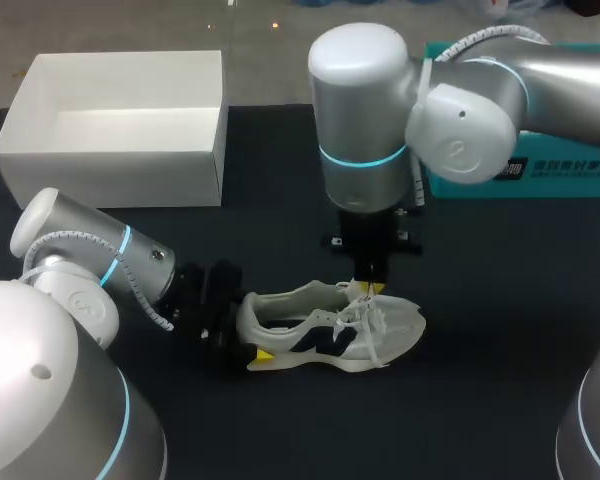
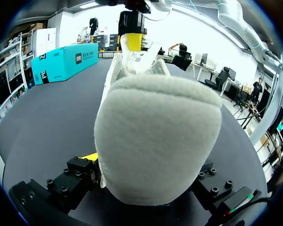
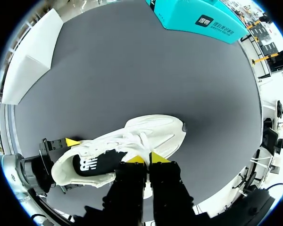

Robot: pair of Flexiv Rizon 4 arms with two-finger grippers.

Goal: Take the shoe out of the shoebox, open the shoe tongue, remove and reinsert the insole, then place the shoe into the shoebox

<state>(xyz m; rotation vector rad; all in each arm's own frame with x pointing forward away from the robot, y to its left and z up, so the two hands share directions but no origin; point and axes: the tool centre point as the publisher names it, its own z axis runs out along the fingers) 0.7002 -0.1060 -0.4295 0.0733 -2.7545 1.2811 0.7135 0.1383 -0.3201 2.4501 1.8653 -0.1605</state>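
A white sneaker [image 1: 330,335] with dark side panels lies on the black table, toe pointing right. My left gripper [image 1: 248,328] has the heel [image 2: 155,141] between its wide-set fingers, one on each side, and one yellow tip [image 2: 89,157] shows beside the heel. My right gripper [image 1: 370,290] comes down from above onto the shoe's middle, its yellow tips [image 3: 145,159] pressed together on the tongue [image 2: 141,59]. In the right wrist view the sneaker [image 3: 132,141] lies just ahead of those tips, with the left gripper [image 3: 66,165] at its heel.
The open white shoebox [image 1: 110,180] stands at the back left of the table, with nothing showing inside. A teal box [image 1: 540,180] lies at the back right behind my right arm. Bare black tabletop surrounds the shoe.
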